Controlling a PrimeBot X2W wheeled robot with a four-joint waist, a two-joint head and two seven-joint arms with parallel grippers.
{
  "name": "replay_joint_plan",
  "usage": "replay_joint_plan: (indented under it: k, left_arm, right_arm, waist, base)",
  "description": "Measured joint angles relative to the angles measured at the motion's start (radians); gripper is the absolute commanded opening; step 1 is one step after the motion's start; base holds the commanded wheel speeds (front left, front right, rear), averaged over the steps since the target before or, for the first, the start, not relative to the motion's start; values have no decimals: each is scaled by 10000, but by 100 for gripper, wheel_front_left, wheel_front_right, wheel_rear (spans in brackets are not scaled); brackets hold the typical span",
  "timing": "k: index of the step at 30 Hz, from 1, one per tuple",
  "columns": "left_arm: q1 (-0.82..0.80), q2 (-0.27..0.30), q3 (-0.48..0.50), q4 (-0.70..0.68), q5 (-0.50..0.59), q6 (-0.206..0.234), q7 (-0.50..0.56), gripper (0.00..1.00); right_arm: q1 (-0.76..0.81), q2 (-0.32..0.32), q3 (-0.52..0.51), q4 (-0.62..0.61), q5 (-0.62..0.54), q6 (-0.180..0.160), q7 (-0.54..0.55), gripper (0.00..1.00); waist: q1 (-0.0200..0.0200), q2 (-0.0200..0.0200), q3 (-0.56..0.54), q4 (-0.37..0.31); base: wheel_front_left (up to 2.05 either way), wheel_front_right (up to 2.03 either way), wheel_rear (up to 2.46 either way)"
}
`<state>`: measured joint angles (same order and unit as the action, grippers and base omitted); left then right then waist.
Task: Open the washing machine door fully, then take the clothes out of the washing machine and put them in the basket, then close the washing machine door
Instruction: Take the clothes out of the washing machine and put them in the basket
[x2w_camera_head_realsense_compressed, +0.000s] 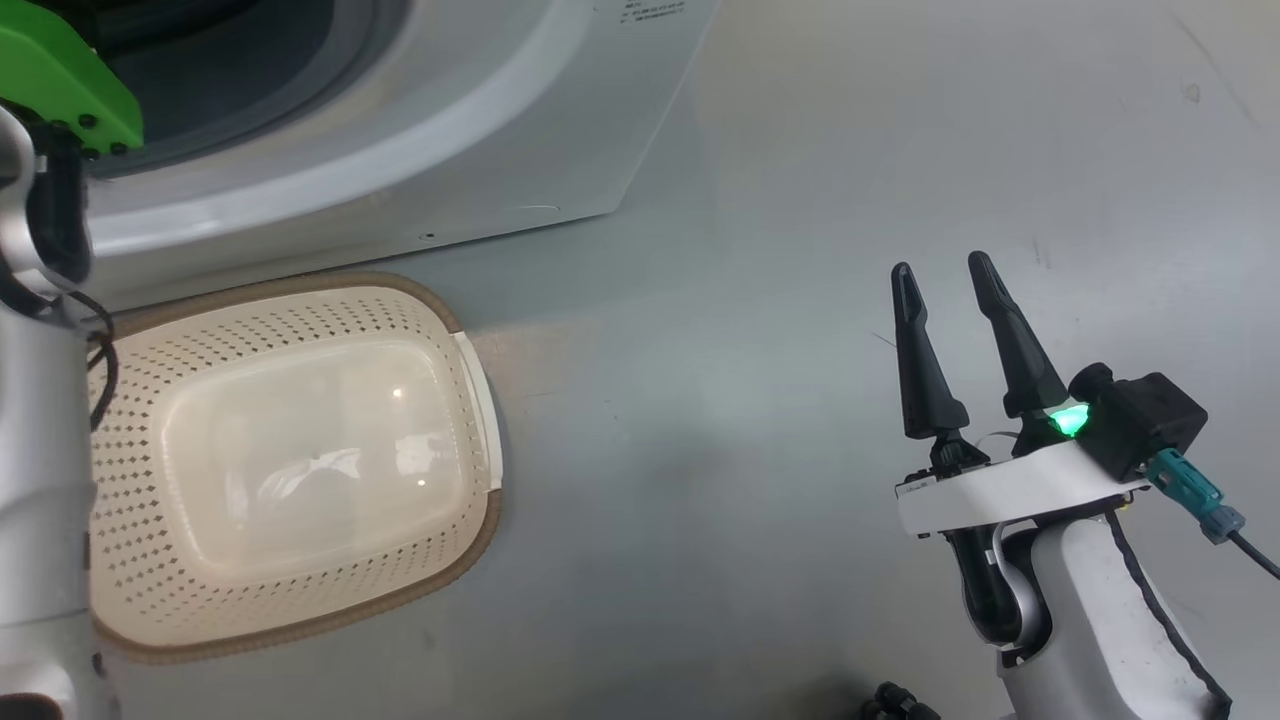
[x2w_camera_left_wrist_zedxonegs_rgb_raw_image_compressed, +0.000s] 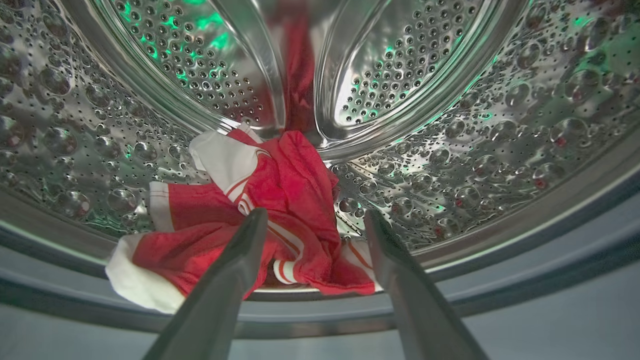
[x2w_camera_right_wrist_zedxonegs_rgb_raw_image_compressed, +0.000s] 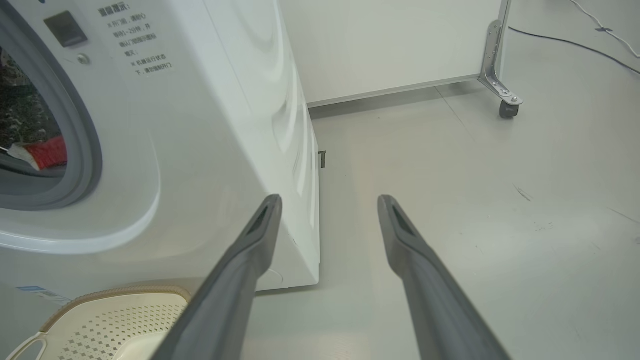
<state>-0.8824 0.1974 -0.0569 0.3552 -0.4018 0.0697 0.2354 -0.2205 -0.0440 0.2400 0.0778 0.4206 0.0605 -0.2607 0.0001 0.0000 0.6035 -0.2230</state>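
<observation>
Grey smooth floor, white washing machine at far left of the head view. Its round opening is uncovered, so the door step is judged done. How wide the door is swung cannot be told.

Basket sits on the floor just in front of the machine, near left, brown rim up, no garment in it.

Clothes, red with white parts and striped trim, lie bunched on the bottom of the perforated steel drum, close to its front lip. A red bit of them also peeks through the opening in the right wrist view.

Left gripper is at the drum mouth, fingers spread wide, tips either side of the heap's near part. It is not closed on fabric; whether it touches the heap cannot be told.

Right gripper hangs over bare floor at near right, well apart from machine and basket. Its fingers are spread, nothing between them.

Progress judged: early. The door is open and the left arm is at the pick, but nothing is in the basket yet. What is left:
- pinch the clothes
- lift them out over the grey gasket
- drop them in the basket, and repeat if there is more than one piece
- shut the door
</observation>
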Motion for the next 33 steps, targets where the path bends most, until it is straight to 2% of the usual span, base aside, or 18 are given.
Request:
replay_joint_plan:
  k: [11, 20, 33]
  left_arm:
    - [-1522, 629, 339, 926, -136, -50, 779, 100]
    - [-2150, 796, 387, 1824, -416, -222, 1421, 100]
    - [-2455, 880, 226, 2945, -606, -341, 2761, 100]
  right_arm:
    - [-287, 2, 291, 48, 376, -13, 0, 100]
    - [-505, 6, 362, 107, 633, -107, 0, 100]
    - [-673, 6, 376, 130, 798, -117, 2, 100]
  waist:
    - [0, 0, 420, -748]
    - [0, 0, 732, -1095]
    - [0, 0, 773, -1183]
  base:
    - [0, 0, 0]
    - [0, 0, 0]
    - [0, 0, 0]
